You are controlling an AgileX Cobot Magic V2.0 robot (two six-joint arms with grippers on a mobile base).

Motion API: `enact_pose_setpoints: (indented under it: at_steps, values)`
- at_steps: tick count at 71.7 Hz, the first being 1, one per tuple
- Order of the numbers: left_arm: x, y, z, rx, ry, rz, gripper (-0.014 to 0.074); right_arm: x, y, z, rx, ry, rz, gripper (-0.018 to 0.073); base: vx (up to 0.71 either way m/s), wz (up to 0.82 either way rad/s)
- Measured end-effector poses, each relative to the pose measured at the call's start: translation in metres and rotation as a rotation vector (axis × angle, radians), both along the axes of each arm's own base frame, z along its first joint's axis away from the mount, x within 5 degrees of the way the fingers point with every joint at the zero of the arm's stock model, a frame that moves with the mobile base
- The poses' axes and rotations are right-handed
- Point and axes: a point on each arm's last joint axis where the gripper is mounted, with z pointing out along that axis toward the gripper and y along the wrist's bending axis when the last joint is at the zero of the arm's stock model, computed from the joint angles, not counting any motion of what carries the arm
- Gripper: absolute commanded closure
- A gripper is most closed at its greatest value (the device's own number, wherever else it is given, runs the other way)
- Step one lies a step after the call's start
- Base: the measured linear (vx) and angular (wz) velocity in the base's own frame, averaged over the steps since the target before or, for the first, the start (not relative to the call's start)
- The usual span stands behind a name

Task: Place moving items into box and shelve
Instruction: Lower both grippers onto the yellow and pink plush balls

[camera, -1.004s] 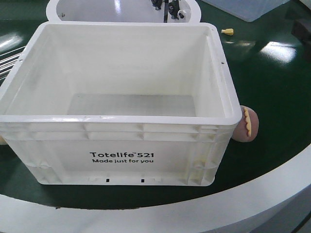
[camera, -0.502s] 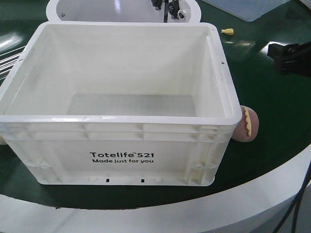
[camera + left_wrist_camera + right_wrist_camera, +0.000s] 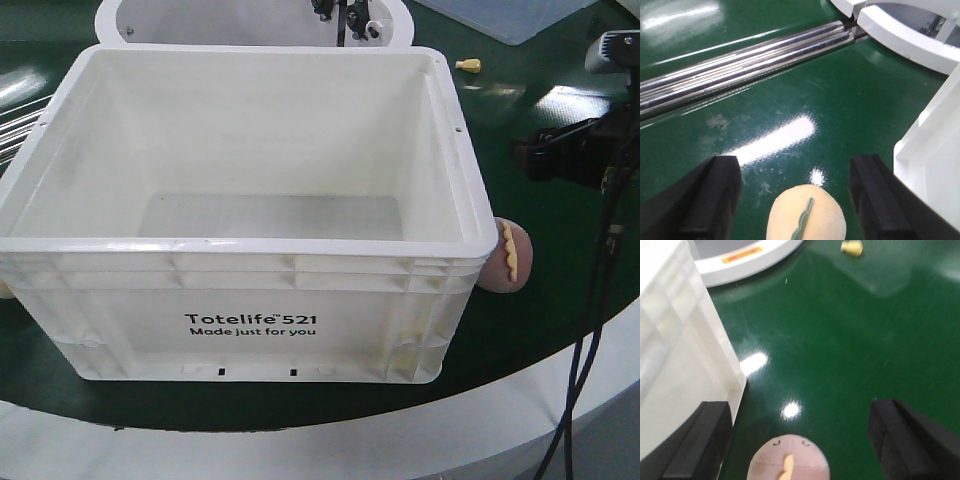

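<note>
Just beside the box (image 3: 250, 245), the pinkish-brown ball (image 3: 506, 257) shows its ridge upright, right end effector (image 3: 799, 416) released nearby.

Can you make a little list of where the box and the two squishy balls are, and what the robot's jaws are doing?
Box: white box, empty inside, on green table
Pink-brown ball: on table, outside box, by its right front corner
Yellow ball: on table, outside box, beside its wall
Left jaws: open wide, aimed at yellow ball, not gripping
Right jaws: open wide, aimed at pink-brown ball, not gripping
</note>
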Motion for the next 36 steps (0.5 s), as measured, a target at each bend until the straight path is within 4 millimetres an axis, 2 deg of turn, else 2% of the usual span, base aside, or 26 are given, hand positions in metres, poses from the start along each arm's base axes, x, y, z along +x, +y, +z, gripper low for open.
enact_pose_setpoints:
  at_steps: [36]
  values:
    - [0.003,0.001,-0.002,0.021,0.002,-0.010,0.0023,0.023,0.005,-0.056,0.024,0.241,-0.013,-0.0033,0.00,0.00]
